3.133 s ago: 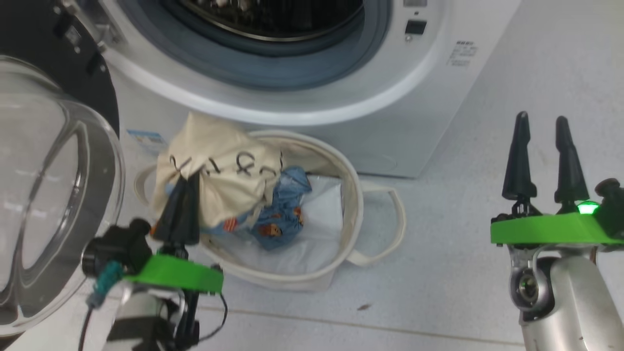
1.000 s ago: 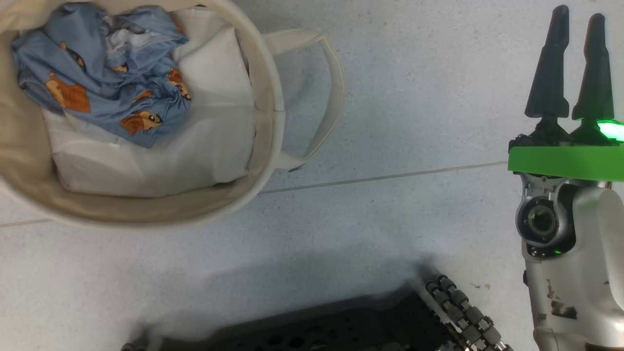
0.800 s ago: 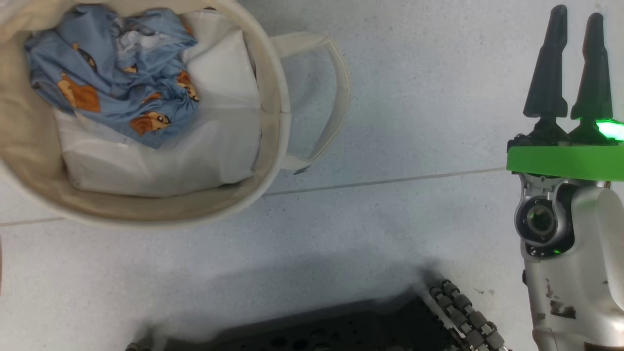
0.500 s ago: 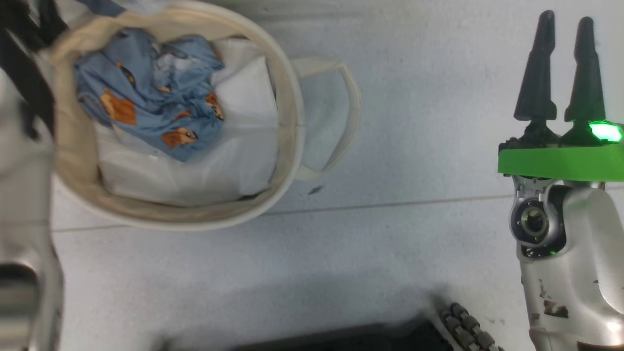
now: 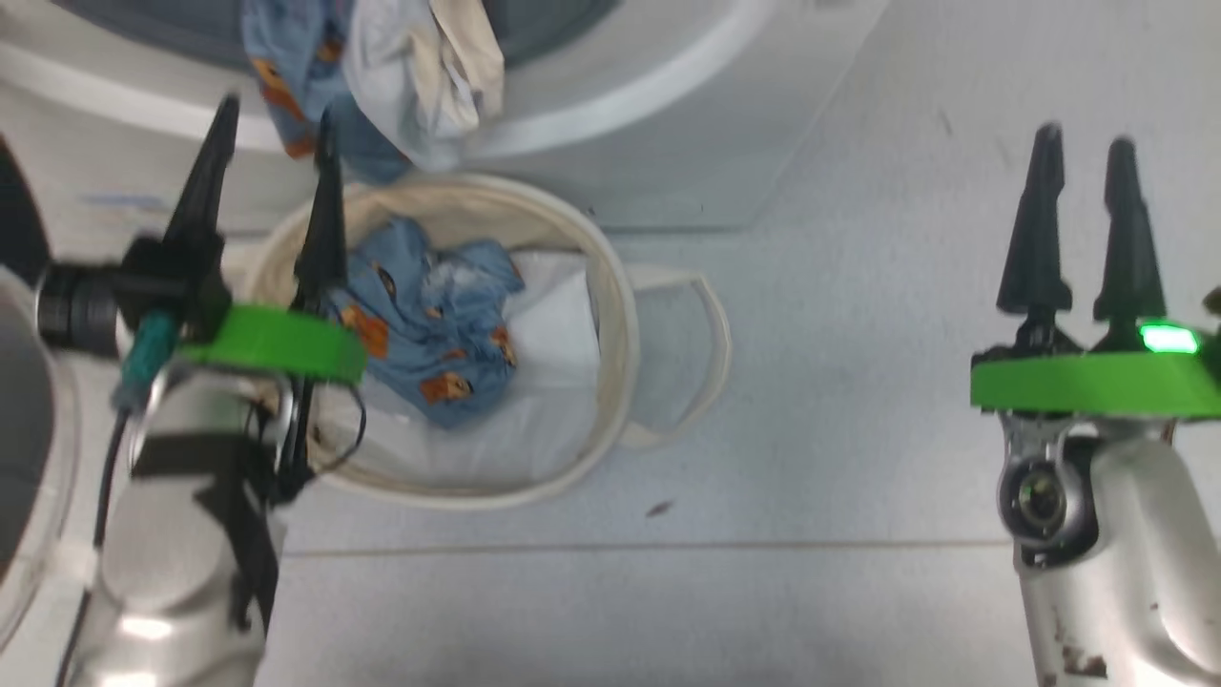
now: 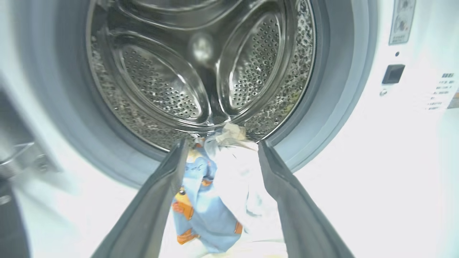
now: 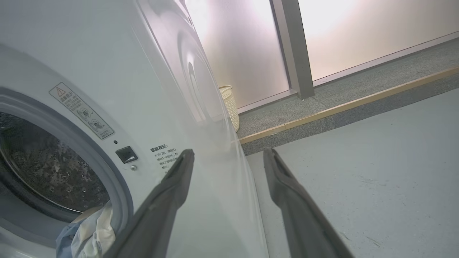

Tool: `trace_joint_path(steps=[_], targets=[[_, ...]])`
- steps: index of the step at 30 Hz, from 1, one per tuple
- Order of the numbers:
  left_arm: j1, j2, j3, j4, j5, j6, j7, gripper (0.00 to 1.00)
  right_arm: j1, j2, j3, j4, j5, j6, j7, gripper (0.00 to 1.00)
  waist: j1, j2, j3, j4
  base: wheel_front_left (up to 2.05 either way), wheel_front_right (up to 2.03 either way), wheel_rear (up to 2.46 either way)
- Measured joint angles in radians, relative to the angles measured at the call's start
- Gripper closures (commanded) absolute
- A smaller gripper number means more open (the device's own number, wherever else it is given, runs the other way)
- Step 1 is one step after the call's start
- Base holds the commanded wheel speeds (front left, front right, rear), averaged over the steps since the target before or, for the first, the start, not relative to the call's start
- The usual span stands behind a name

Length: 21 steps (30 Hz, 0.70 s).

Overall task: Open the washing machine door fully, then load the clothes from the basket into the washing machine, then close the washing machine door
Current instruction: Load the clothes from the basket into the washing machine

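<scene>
Clothes (image 5: 401, 76), cream fabric bunched with light blue bear-print cloth, hang over the lower lip of the washer opening, half in and half out. A second light blue bear-print piece (image 5: 429, 320) lies in the basket. Nearest the head camera, the left gripper (image 5: 277, 114) sits at lower left with its two long dark fingers spread wide, tips up by the hanging bundle. It is not clamped on the bundle, and contact can't be judged. The left wrist view puts the bundle (image 6: 200, 215) just past the spread fingers (image 6: 154, 208). The right gripper (image 5: 1087, 153) is well off to the right over the pale grey floor (image 5: 839, 401), fingers apart and empty. The round cream canvas basket (image 5: 620, 315) with looped handles stands on the floor right against the machine front, with a flat white sheet (image 5: 553, 410) lining its bottom. The clear glass bowl of the door (image 5: 24, 477) is at the left edge, swung open. Behind the basket is the white front-loading washing machine (image 5: 668, 134). Grey rubber gasket (image 6: 333, 89) rings its perforated steel drum (image 6: 161, 82). The right wrist view shows a pale wicker bin (image 7: 230, 105) past the machine, by a frosted wall panel.
</scene>
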Motion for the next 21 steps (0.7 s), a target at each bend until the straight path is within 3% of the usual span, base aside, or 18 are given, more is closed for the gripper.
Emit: trace_joint_path(steps=[5, 10, 21], targets=[[0.173, -0.012, 0.028, -0.08, 0.001, 0.014, 0.0, 0.0, 0.075, 0.0, -0.002, 0.015, -0.006, 0.0, 0.0, 0.0, 0.0, 0.0, -0.109, 0.019, 0.0, 0.0, 0.0], [0.298, -0.061, 0.027, -0.121, 0.004, 0.015, 0.0, 0.0, 0.147, 0.0, 0.01, 0.024, 0.007, 0.0, 0.0, 0.0, 0.0, 0.0, -0.198, 0.041, 0.0, 0.0, 0.0], [0.401, -0.086, 0.065, -0.171, -0.008, 0.013, 0.0, 0.0, 0.193, 0.001, 0.027, 0.035, 0.01, 0.0, 0.0, 0.0, -0.0001, 0.0, -0.277, 0.06, 0.0, 0.0, 0.0]])
